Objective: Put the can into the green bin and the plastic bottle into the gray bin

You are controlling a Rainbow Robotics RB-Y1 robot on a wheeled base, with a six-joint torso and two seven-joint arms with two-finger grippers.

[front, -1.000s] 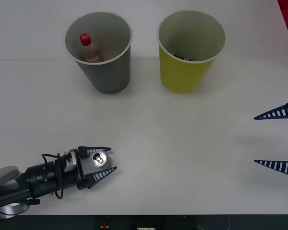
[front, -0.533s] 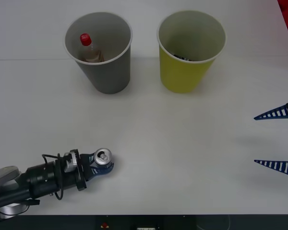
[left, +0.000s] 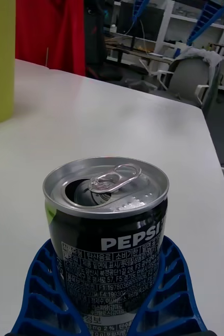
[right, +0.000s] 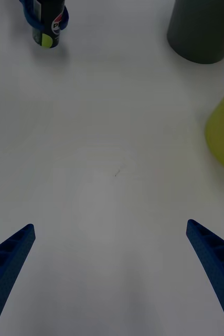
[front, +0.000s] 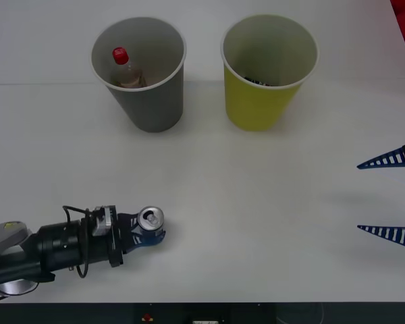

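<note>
Nearest to us, at the table's (front: 209,196) front left, our left gripper (front: 143,231) is clamped around the can (front: 150,219). Its blue ribbed fingers (left: 169,294) wrap the can's dark body on both sides, low down, as the left wrist view shows clearly. The can stands upright, its silver top and pull-tab facing up, white lettering across its black side. From the front we cannot tell whether its base touches the table or sits just above it. The black arm behind the gripper runs off toward the front left corner.

At the right edge, a little farther back, our right gripper (front: 390,197) hangs over bare table with its two blue fingers spread wide, nothing between them. In the right wrist view the can shows in the other gripper's grasp well beyond the spread fingertips, with the gray and green bin sides off to one side.

Farther back, the two bins stand upright side by side, apart from each other. The gray bin (front: 152,101) is on the left, well beyond the can. Inside it, the bottle (front: 123,67) leans against the wall, red cap up, brownish contents visible. The green bin (front: 260,101) is on the right; something dark lies low inside it, too hidden to identify. Its yellow-green side also edges into the left wrist view, far past the can.
</note>
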